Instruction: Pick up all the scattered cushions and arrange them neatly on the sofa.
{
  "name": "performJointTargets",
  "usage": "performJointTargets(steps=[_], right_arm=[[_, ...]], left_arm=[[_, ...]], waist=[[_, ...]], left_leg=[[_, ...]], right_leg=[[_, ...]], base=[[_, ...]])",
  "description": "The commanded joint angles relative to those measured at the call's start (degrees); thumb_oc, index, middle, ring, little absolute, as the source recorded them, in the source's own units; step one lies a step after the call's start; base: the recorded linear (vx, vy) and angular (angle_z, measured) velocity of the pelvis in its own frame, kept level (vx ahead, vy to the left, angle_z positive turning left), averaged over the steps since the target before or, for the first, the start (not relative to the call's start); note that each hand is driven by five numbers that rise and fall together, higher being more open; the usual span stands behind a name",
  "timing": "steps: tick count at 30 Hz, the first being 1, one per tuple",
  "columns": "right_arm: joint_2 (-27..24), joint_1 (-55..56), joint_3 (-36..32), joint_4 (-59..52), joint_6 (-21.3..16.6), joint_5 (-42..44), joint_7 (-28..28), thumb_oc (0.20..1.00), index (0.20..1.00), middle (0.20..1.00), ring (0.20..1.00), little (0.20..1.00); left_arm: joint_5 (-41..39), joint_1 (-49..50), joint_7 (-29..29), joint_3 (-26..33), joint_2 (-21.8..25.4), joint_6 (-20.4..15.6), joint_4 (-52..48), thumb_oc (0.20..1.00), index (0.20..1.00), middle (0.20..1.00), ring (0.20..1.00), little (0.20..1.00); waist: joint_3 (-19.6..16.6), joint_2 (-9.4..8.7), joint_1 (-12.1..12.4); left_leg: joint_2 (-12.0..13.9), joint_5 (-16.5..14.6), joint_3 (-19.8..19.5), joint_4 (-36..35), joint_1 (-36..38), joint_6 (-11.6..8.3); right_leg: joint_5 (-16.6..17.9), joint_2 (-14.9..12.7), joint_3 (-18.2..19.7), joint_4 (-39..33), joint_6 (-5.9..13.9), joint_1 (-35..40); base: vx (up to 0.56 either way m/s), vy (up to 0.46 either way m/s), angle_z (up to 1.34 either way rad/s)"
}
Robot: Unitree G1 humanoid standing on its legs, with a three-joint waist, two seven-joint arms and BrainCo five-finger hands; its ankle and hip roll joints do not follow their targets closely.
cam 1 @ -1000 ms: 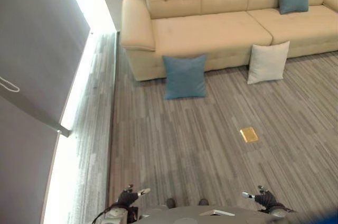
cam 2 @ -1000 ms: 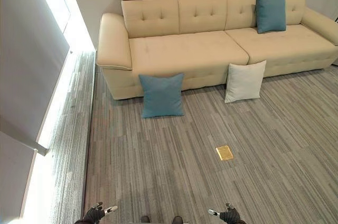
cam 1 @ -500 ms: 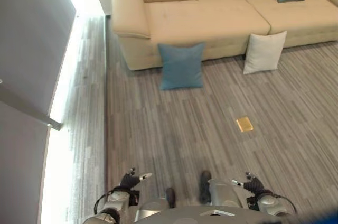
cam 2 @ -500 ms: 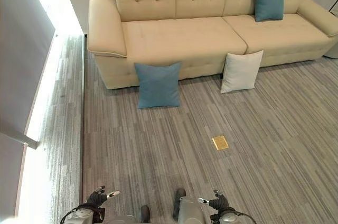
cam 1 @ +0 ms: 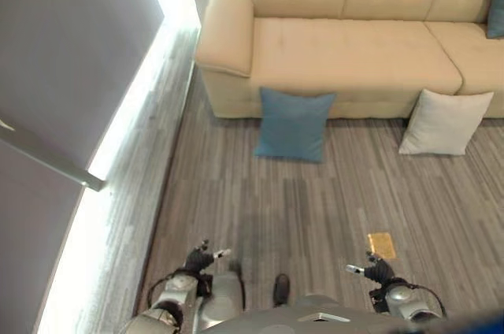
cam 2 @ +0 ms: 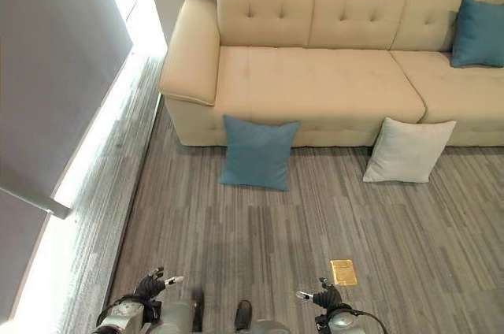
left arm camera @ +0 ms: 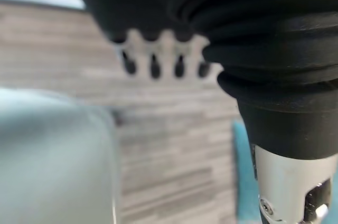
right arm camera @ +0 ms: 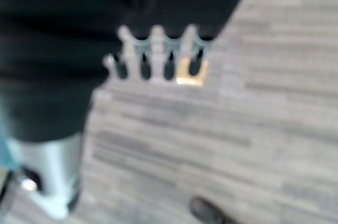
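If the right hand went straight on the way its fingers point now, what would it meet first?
Probably the small gold floor plate: in its wrist view the right hand points its fingers down toward it, with nothing between, though depth is unclear.

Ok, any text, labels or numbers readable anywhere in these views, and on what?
None can be read.
Gold floor plate: no marking legible.
Blue cushion, white cushion, sofa: plain, no print.

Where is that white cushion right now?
The white cushion stands on the grey floor, leaning against the front of the beige sofa, toward the robot's right. A blue cushion leans on the sofa further left.
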Motion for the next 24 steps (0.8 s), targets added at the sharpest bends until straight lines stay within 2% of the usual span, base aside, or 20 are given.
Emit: performJointTargets(steps=[1, 2, 3, 4, 5, 7, 10, 11, 14, 16, 22, 24], right_arm=[[-1.3, 1.8, 0.6, -2.7, -1.4, -0.3, -0.3, 1.000, 1.000, 1.000, 1.000, 1.000], [-1.3, 1.6, 0.9, -2.7, -1.3, -1.2, -0.4, 1.000, 1.000, 1.000, 1.000, 1.000], [-0.9, 1.4, 0.7, -2.7, -1.2, -1.5, -0.3, 1.000, 1.000, 1.000, 1.000, 1.000], [-0.6, 0.7, 0.8, -2.7, -1.1, -1.9, -0.1, 1.000, 1.000, 1.000, 1.000, 1.000], [-0.5, 0.0, 1.0, -3.1, -1.1, -1.9, -0.2, 1.000, 1.000, 1.000, 1.000, 1.000], [-0.3, 0.1, 0.9, -3.2, -1.0, -2.2, -0.1, 1.000, 1.000, 1.000, 1.000, 1.000], [-0.5, 0.2, 1.0, -3.4, -1.0, -2.4, -0.1, 1.000, 1.000, 1.000, 1.000, 1.000], [-0.7, 0.0, 1.0, -4.0, -1.0, -2.8, -0.1, 1.000, 1.000, 1.000, 1.000, 1.000], [-0.5, 0.0, 1.1, -4.4, -1.0, -3.1, 0.3, 1.000, 1.000, 1.000, 1.000, 1.000], [-0.6, 0.6, 1.2, -4.5, -0.9, -3.6, 0.4, 1.000, 1.000, 1.000, 1.000, 1.000], [-1.6, 0.9, 1.4, -4.9, -1.3, -3.0, 0.3, 1.000, 1.000, 1.000, 1.000, 1.000], [-1.8, 1.0, 1.4, -5.2, -1.5, -1.9, 0.5, 1.000, 1.000, 1.000, 1.000, 1.000]], left_arm=[[1.7, 1.6, 0.5, 0.5, -0.3, -0.8, 2.1, 1.000, 1.000, 1.000, 1.000, 1.000], [2.4, 1.7, 0.3, 0.5, -0.4, -0.6, 2.5, 1.000, 1.000, 1.000, 1.000, 1.000], [3.1, 2.1, 0.3, 0.4, -0.5, -0.5, 2.8, 1.000, 1.000, 1.000, 1.000, 1.000], [3.0, 2.0, 0.4, 0.6, -0.2, -0.3, 2.7, 1.000, 1.000, 1.000, 1.000, 1.000], [2.7, 1.5, 0.6, 0.5, 0.2, -0.4, 2.5, 1.000, 1.000, 1.000, 1.000, 1.000], [3.1, 1.0, 0.5, 0.2, 0.4, -0.3, 2.5, 1.000, 1.000, 1.000, 1.000, 1.000], [2.9, 0.5, 0.5, 0.1, 0.7, -0.6, 1.9, 1.000, 1.000, 1.000, 1.000, 1.000], [3.1, 0.5, 0.4, 0.4, 0.9, -0.7, 1.7, 1.000, 1.000, 1.000, 1.000, 1.000], [3.6, 0.9, 0.4, 0.8, 0.9, -0.8, 2.0, 1.000, 1.000, 1.000, 1.000, 1.000], [4.0, 1.5, 0.4, 0.9, 0.5, -1.1, 2.2, 1.000, 1.000, 1.000, 1.000, 1.000], [4.4, 1.5, 0.1, 0.3, -0.4, -0.8, 2.5, 1.000, 1.000, 1.000, 1.000, 1.000], [4.2, 0.9, 0.0, -0.2, -0.3, -0.8, 2.4, 1.000, 1.000, 1.000, 1.000, 1.000]], waist=[[-2.2, 1.68, 1.1], [-2.5, 1.76, 1.2], [-2.9, 2.08, 1.4], [-2.6, 2.77, 1.6], [-1.8, 3.07, 1.3], [-1.5, 3.70, 1.1], [-1.3, 4.27, 0.8], [-1.0, 4.44, 0.7], [-0.7, 4.07, -0.3], [-1.2, 3.65, -0.6], [-2.9, 3.23, -0.7], [-3.0, 2.74, -1.1]], left_leg=[[-3.5, 0.3, -3.0, 7.0, 8.9, 3.19], [-3.7, 0.2, -2.8, 6.3, 9.9, 3.57], [-4.1, -0.5, -2.1, 4.7, 12.0, 4.53], [-4.1, -1.2, -1.2, 4.0, 13.6, 5.51], [-4.1, -1.4, -1.3, 4.0, 14.5, 6.08], [-3.8, -2.1, -1.0, 3.4, 16.0, 6.52], [-3.4, -3.0, -0.8, 2.4, 18.2, 6.29], [-3.0, -3.9, -0.6, 2.2, 19.4, 5.87], [-3.3, -4.9, -1.4, 2.5, 21.0, 5.55], [-3.2, -5.9, -1.5, 3.3, 21.9, 5.11], [-1.4, -5.5, -2.9, 5.3, 21.5, 2.91], [-0.1, -4.8, -2.5, 8.6, 20.0, 1.40]], right_leg=[[2.0, -3.9, 4.2, 3.7, 7.65, -1.0], [1.9, -4.1, 4.5, 4.8, 7.99, -1.1], [1.8, -5.0, 4.6, 8.5, 9.23, -1.8], [3.2, -6.0, 3.9, 16.6, 10.96, -5.2], [4.6, -6.4, 3.9, 20.4, 11.97, -7.4], [5.6, -7.6, 2.4, 24.0, 12.16, -9.5], [6.1, -9.0, -1.2, 20.0, 11.47, -11.5], [6.7, -9.5, -3.3, 14.9, 11.11, -12.5], [9.7, -9.2, -1.0, 9.4, 11.95, -13.9], [10.2, -9.1, 0.5, 7.9, 12.01, -12.8], [8.4, -7.2, -0.4, 5.3, 9.98, -8.4], [7.2, -6.4, -0.6, 4.7, 8.89, -7.3]], base=[[0.37, 0.156, -0.96], [0.44, 0.226, -1.26], [0.34, 0.233, -0.99], [0.29, 0.232, -0.59], [0.19, 0.164, -0.52], [0.15, 0.084, -0.30], [0.17, -0.002, 0.29], [0.21, -0.093, 0.15], [0.19, -0.099, -0.02], [0.21, -0.164, 0.12], [0.12, -0.188, 0.17], [0.02, -0.193, -0.01]])
